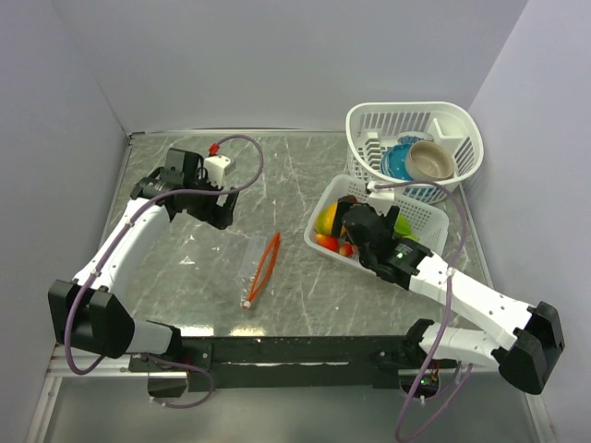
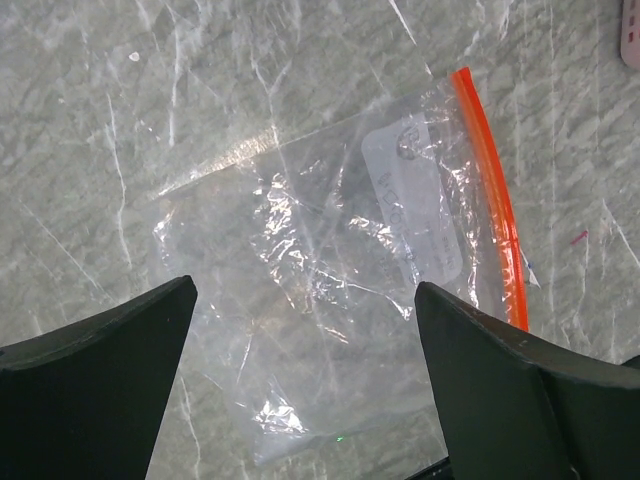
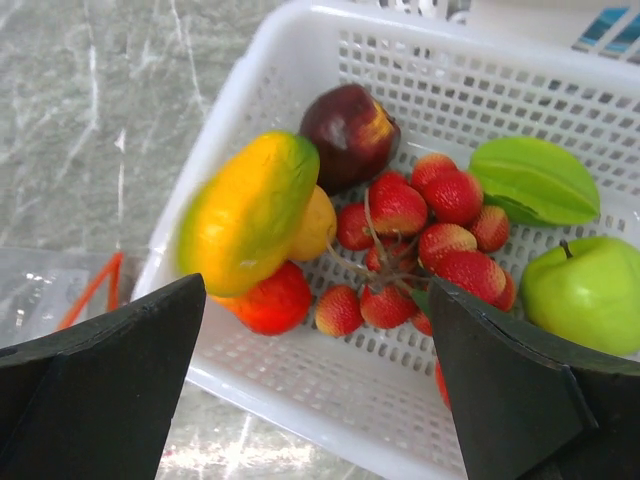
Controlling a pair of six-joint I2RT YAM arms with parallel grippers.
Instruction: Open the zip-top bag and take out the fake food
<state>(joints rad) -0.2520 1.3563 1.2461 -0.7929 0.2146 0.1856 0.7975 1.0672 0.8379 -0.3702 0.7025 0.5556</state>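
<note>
The zip-top bag (image 1: pixel 259 269) lies flat and clear on the marbled table, its orange zip strip (image 2: pixel 495 200) along one edge. In the left wrist view the bag (image 2: pixel 340 270) looks empty. My left gripper (image 2: pixel 305 290) hangs open above it, holding nothing; from the top view the left gripper (image 1: pixel 220 208) is up and to the left of the bag. The fake food (image 3: pixel 250 210) sits in a white slotted tray (image 3: pixel 300 390): a mango, a lychee bunch (image 3: pixel 420 240), a green apple (image 3: pixel 585 290). My right gripper (image 3: pixel 316 285) is open over the tray's near edge.
A round white basket (image 1: pixel 462 138) at the back right holds a blue bowl (image 1: pixel 399 161) and a beige bowl (image 1: pixel 430 161). The white tray (image 1: pixel 429 217) sits just in front of it. Walls close the table on the left, back and right.
</note>
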